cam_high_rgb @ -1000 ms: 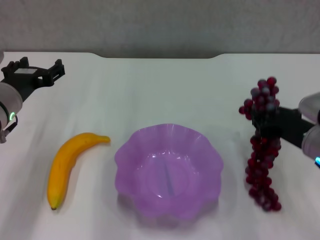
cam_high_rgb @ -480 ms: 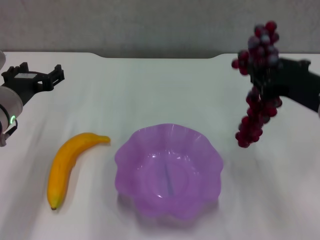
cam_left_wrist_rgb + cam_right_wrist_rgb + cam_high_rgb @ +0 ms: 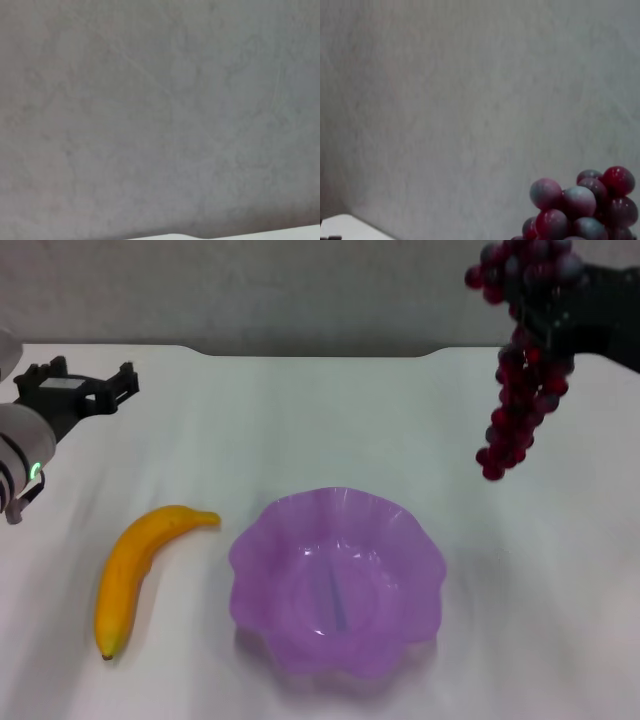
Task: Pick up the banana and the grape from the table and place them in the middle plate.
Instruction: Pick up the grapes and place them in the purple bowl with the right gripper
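Purple plate (image 3: 335, 585) is seen near the front of the white desk (image 3: 330, 420), nothing in it. Banana (image 3: 135, 575) is laid just left of it, apart from the rim. Grape (image 3: 520, 400) is gripped near its top by the right tool (image 3: 545, 310), hung in the air above the desk's back right, well clear of the plate. Left tool (image 3: 85, 390) is held open over the left edge, nothing in it. Bare desk is left between plate and back edge. Grape top (image 3: 580, 207) against a grey wall (image 3: 445, 100) is shown by the right wrist view; wall and a desk sliver by the left.
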`<state>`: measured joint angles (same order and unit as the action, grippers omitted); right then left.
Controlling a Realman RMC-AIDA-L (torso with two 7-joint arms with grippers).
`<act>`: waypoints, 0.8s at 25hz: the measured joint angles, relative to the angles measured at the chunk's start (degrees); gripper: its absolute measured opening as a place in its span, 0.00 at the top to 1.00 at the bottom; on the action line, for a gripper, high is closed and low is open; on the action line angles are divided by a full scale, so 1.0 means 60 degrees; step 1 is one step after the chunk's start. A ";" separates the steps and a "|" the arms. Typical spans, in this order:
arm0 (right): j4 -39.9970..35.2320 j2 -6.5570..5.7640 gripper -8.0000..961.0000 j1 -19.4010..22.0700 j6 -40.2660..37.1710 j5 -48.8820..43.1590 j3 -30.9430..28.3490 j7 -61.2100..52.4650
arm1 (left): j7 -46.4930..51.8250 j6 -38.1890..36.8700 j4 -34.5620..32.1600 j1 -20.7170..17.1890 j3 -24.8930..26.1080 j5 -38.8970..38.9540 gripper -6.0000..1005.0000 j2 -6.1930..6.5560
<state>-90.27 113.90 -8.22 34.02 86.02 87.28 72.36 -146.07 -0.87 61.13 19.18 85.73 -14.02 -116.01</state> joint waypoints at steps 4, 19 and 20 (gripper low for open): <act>0.0603 0.0082 0.70 -0.0536 0.0071 0.0670 -0.0121 0.0909 | 0.0000 0.0000 -0.0011 0.0054 -0.0022 0.0010 0.12 0.0000; 0.5801 0.0199 0.70 -0.3043 0.3206 0.4711 0.0368 0.6143 | 0.0000 0.0000 -0.0009 0.0154 -0.0036 0.0050 0.13 -0.0005; 0.6078 0.0201 0.70 -0.3191 0.3207 0.4910 0.0518 0.6411 | 0.0000 0.0000 -0.0007 0.0169 -0.0037 0.0053 0.13 -0.0006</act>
<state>-53.80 115.11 -27.37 53.26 115.48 90.39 110.83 -146.07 -0.87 61.09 20.19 85.51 -13.71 -116.05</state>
